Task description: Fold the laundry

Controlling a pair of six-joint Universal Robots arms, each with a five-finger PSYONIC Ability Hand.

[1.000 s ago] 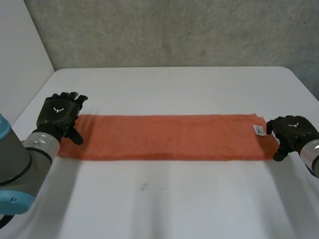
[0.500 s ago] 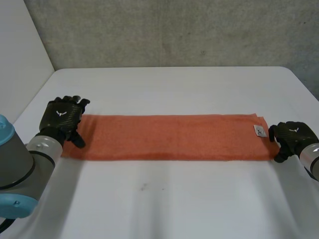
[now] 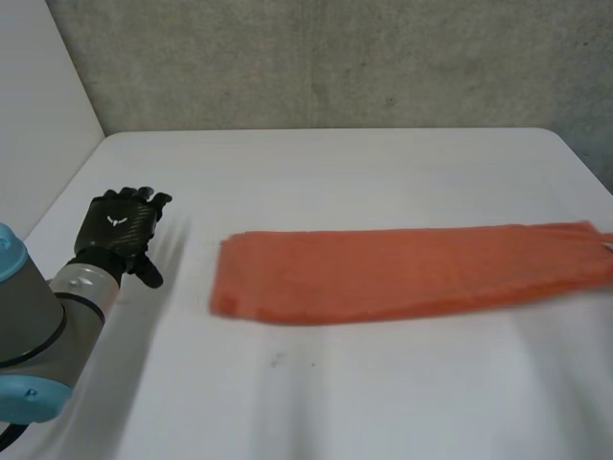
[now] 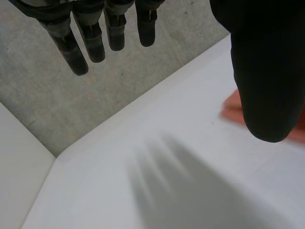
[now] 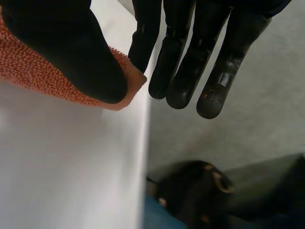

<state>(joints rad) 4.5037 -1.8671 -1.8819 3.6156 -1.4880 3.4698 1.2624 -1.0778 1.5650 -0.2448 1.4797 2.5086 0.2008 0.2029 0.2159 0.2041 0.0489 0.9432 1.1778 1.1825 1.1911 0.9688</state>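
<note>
Orange towel lies flat as a long strip, right hand thumb-pinching one end; left hand off it, fingers straight. Probably left grabs the free end next.

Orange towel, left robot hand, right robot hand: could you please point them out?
orange towel (image 3: 402, 273), head view, its middle.
left robot hand (image 3: 120, 225), head view, back of the hand.
right robot hand (image 5: 66, 57), right wrist view, its thumb.

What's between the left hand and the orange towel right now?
Nothing. In the head view, the stretch of white table between the left hand and the orange towel is bare; they do not touch.
</note>
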